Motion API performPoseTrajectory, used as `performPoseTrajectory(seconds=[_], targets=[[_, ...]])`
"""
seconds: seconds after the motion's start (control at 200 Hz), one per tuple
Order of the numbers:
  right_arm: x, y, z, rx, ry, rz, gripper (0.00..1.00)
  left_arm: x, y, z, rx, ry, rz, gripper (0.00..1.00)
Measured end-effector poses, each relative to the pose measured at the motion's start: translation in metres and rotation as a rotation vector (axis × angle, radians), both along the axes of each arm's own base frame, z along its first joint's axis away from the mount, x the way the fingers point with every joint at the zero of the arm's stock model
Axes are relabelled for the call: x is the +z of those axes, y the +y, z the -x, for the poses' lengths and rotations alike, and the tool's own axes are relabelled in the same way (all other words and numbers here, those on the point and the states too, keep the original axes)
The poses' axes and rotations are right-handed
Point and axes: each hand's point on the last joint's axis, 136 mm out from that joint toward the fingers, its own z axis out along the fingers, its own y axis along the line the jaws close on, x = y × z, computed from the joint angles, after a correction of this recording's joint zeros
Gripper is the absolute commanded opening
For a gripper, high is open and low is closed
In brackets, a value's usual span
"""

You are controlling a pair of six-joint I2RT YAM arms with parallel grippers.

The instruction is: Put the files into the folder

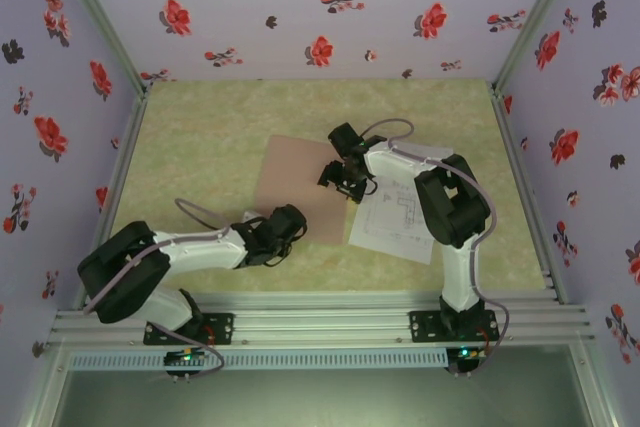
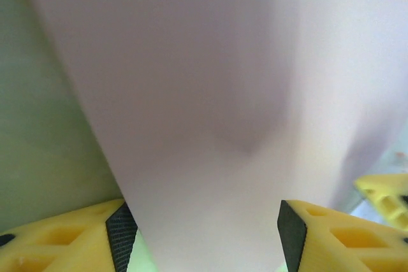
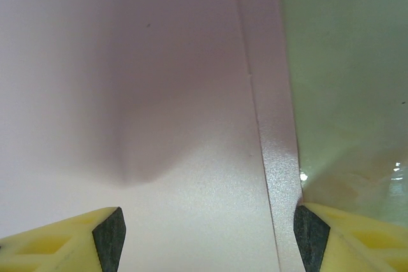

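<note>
The folder point(image 1: 296, 179) is a pinkish-brown card lying shut and flat on the table's middle. The files point(image 1: 396, 215), white sheets with line drawings, lie to its right, partly under the right arm. My left gripper point(image 1: 283, 230) is low at the folder's near corner. In the left wrist view its gripper point(image 2: 201, 237) is open, and the folder point(image 2: 191, 93) runs between the black pads point(image 2: 121, 234) without being pinched. My right gripper point(image 1: 340, 179) hovers open over the folder's right edge. In its wrist view the gripper point(image 3: 207, 237) straddles the folder point(image 3: 159, 93) and its edge strip.
The green-yellow table point(image 1: 220, 137) is walled by floral panels at the back and both sides. A metal rail point(image 1: 320, 322) runs along the near edge by the arm bases. Bare table point(image 3: 344, 62) lies right of the folder's edge.
</note>
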Motion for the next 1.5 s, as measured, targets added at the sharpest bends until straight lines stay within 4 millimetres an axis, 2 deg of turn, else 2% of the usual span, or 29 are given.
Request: performPoseTrajectory(seconds=[0.245, 0.455, 0.58, 0.87, 1.135, 1.27, 1.42, 1.5], targets=[[0.000, 0.000, 0.000, 0.000, 0.000, 0.000, 0.75, 0.016, -0.007, -0.015, 0.032, -0.078, 0.059, 0.62], [0.000, 0.001, -0.001, 0.000, -0.004, -0.005, 0.81, 0.017, -0.008, -0.017, 0.036, -0.095, 0.073, 0.59], [0.001, 0.002, -0.002, 0.001, -0.005, -0.012, 0.82, 0.018, -0.007, -0.020, 0.045, -0.108, 0.083, 0.58], [0.001, 0.001, -0.002, -0.003, 0.003, -0.025, 0.81, 0.013, -0.006, -0.015, 0.032, -0.079, 0.068, 0.66], [0.001, 0.001, -0.002, -0.003, 0.006, -0.027, 0.81, 0.008, -0.001, -0.012, 0.029, -0.043, 0.050, 0.68], [0.001, 0.001, -0.002, -0.003, 0.005, -0.028, 0.82, 0.010, 0.011, -0.020, 0.071, -0.040, 0.060, 0.73], [0.002, 0.002, -0.002, -0.003, 0.006, -0.029, 0.82, 0.012, 0.045, -0.042, 0.143, -0.032, 0.069, 0.76], [0.002, 0.002, -0.002, -0.002, 0.007, -0.031, 0.82, 0.011, 0.055, -0.048, 0.150, -0.022, 0.059, 0.77]])
